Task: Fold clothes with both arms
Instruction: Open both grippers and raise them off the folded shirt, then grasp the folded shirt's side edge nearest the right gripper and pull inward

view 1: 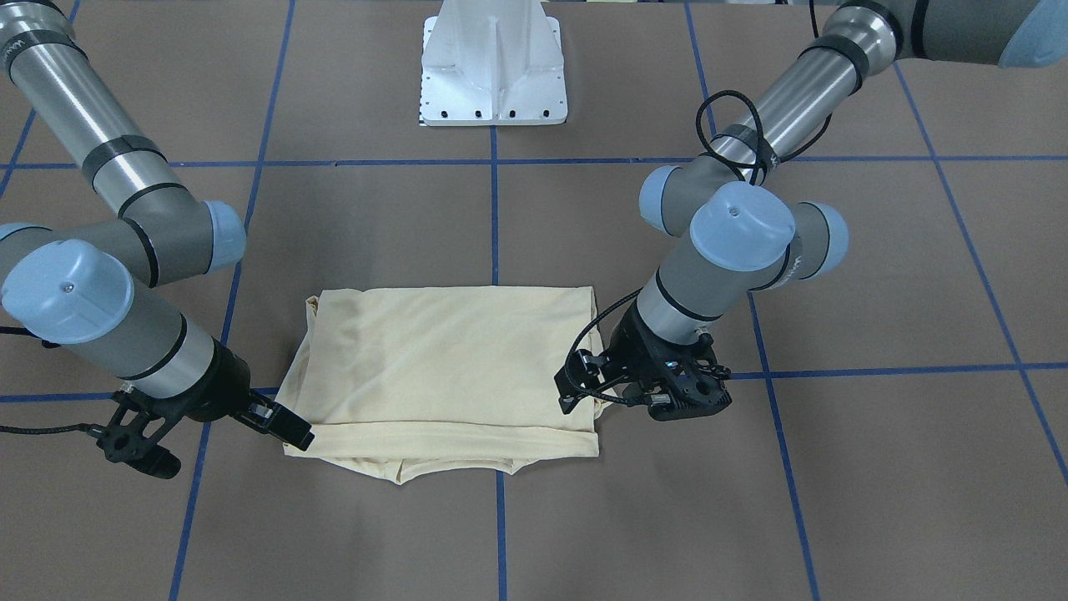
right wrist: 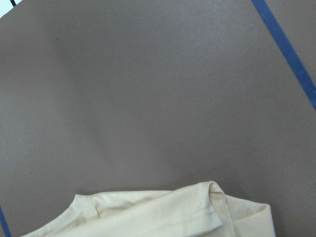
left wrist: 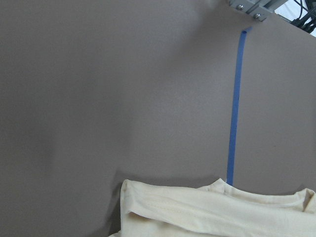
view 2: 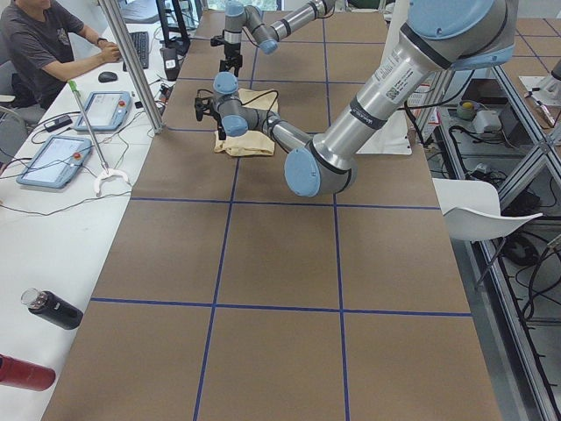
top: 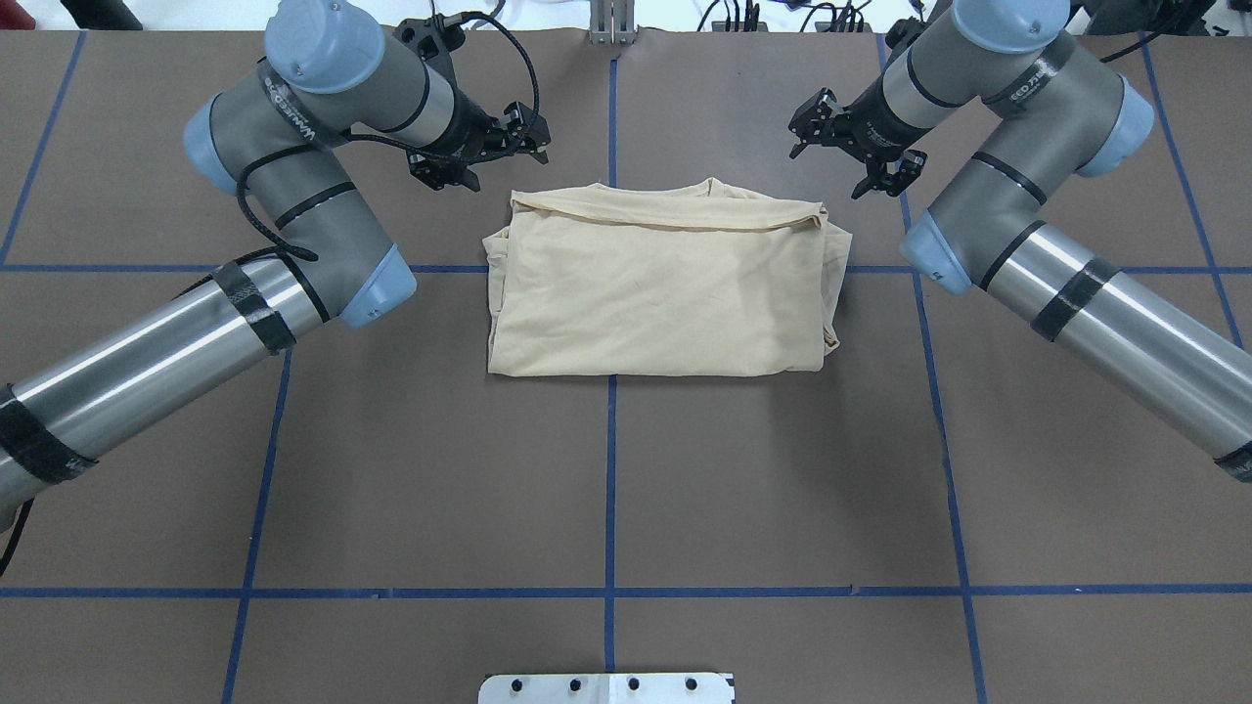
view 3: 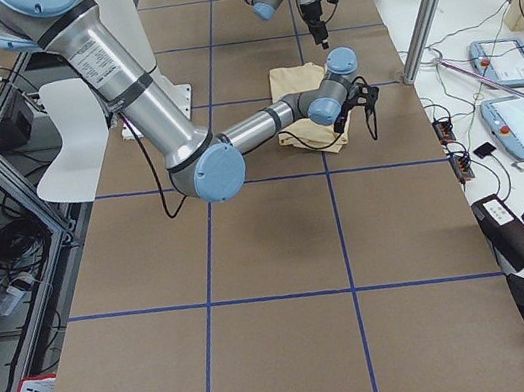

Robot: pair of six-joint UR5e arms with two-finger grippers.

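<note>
T-shirt (top: 665, 293), folded into a rectangle, lies between and just below my left gripper (top: 484, 156) and right gripper (top: 843, 156), both spread and empty; an uneven pinch could drag its loose layers askew

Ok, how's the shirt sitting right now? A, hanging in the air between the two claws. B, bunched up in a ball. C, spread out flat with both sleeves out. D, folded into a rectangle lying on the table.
D: the T-shirt lies on the table as a layered rectangle, with the left claw and right claw near its far corners and no cloth lifted.
</note>
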